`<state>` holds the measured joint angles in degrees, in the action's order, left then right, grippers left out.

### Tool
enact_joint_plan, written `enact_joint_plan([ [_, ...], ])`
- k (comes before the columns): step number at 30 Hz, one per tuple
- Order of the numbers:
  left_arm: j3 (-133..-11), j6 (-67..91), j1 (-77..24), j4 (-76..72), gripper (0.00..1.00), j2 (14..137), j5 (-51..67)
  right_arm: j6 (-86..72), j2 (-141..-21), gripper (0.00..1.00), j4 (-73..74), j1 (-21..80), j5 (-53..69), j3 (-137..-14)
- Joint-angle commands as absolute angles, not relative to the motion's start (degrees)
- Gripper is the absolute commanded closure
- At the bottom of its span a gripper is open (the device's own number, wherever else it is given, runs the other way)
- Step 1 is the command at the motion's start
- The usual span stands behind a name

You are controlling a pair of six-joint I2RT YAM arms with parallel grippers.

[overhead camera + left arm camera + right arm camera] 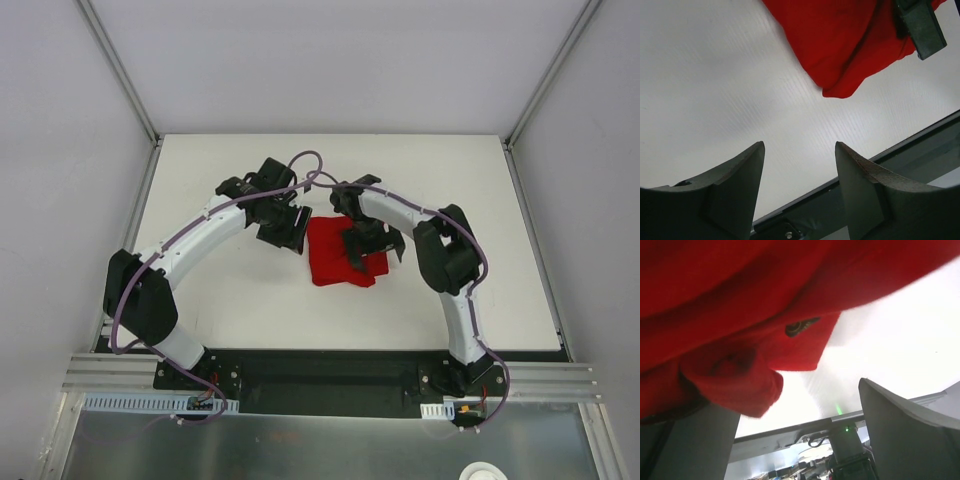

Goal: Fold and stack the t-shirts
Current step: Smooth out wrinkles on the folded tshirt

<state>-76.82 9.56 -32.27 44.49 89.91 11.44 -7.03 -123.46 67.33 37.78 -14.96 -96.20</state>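
The red t-shirt lies folded into a small square in the middle of the white table. My left gripper hovers just off the shirt's left edge. In the left wrist view it stands open over bare table, and the t-shirt lies ahead of it. My right gripper hangs over the shirt's right part. Its jaws are wide open, with a fold of the t-shirt resting over the tip of the left finger. Nothing is pinched between them.
Metal frame posts rise at the table's back corners, with grey walls around. A black rail and the arm bases run along the near edge. The right gripper's finger shows on the shirt in the left wrist view.
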Motion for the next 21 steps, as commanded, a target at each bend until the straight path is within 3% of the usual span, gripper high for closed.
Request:
enact_joint_plan([
  [1, -79.98, 10.72, -32.7, 45.09, 0.41, 89.82, 11.16, -8.7, -119.54, 0.0, 71.19, 37.71, -16.96, -99.84],
  [10, -83.23, 12.39, -32.7, 43.78, 0.46, 94.12, 13.36, -8.35, -109.25, 0.0, 71.02, 34.54, -11.52, -101.43],
  [12, -84.89, 12.57, -32.78, 43.24, 0.89, 96.05, 14.32, -6.95, -107.06, 0.02, 68.22, 33.41, -8.03, -100.2],
  [13, -85.77, 12.92, -32.87, 43.16, 1.0, 98.67, 14.41, -6.6, -106.62, 0.09, 67.59, 33.14, -7.22, -100.02],
  [14, -86.83, 13.18, -32.96, 43.15, 1.0, 100.35, 14.41, -5.9, -106.44, 0.22, 67.15, 33.05, -6.86, -99.93],
  [15, -89.01, 13.44, -32.96, 43.07, 1.0, 102.02, 15.89, -5.37, -106.7, 0.62, 66.63, 32.87, -4.51, -100.28],
  [16, -90.25, 13.88, -32.96, 43.07, 1.0, 105.43, 17.04, -5.19, -107.48, 0.84, 66.45, 32.87, -3.96, -100.46],
  [17, -91.57, 14.23, -33.13, 42.81, 1.0, 107.21, 18.09, -5.27, -108.01, 0.99, 66.27, 32.87, -2.48, -100.81],
  [21, -99.29, 15.47, -34.27, 41.66, 1.0, 114.07, 20.65, -5.45, -110.56, 0.99, 66.01, 32.61, -0.53, -100.9],
])
